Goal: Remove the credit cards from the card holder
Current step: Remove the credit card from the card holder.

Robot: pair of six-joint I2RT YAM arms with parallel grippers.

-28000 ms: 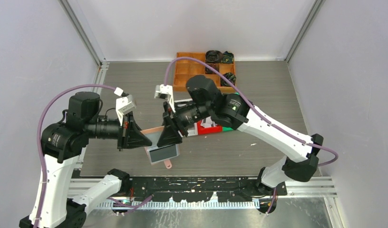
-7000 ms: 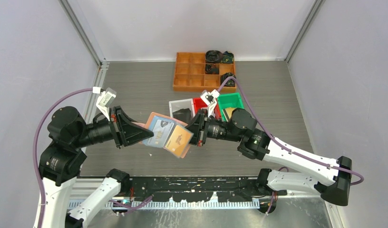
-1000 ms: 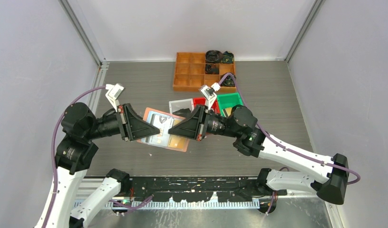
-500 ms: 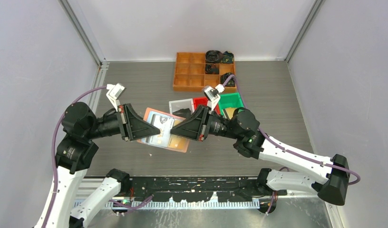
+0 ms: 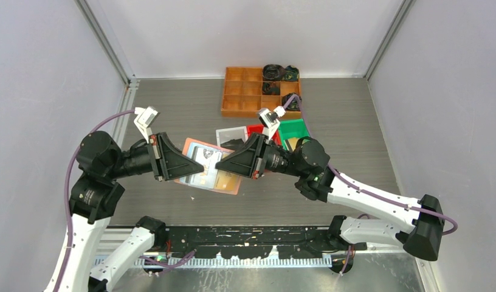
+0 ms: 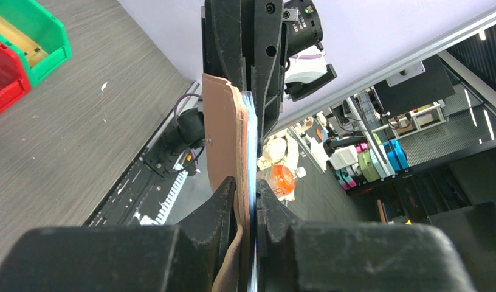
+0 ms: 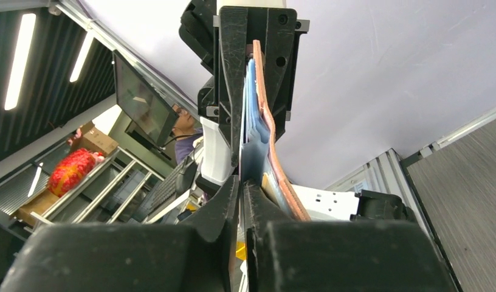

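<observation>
Both arms hold the card holder [image 6: 222, 128] up in the air, spread open above the grey table [image 5: 355, 140], just in front and to the left of the white bin. The left gripper [image 6: 246, 193] pinches the tan cover and blue pockets together at one edge. The right gripper [image 7: 241, 187] has its jaws nearly pressed together on a pale blue pocket sheet. Whether a card sits in that pinch, I can't tell. The credit cards [image 5: 228, 180], a gold one showing, sit in the pockets.

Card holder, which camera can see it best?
The top camera. There the card holder is spread open, showing its pink cover and the cards in its pockets. The left wrist camera sees only its thin edge in the left pincer; the right wrist camera likewise, in the right pincer.
</observation>
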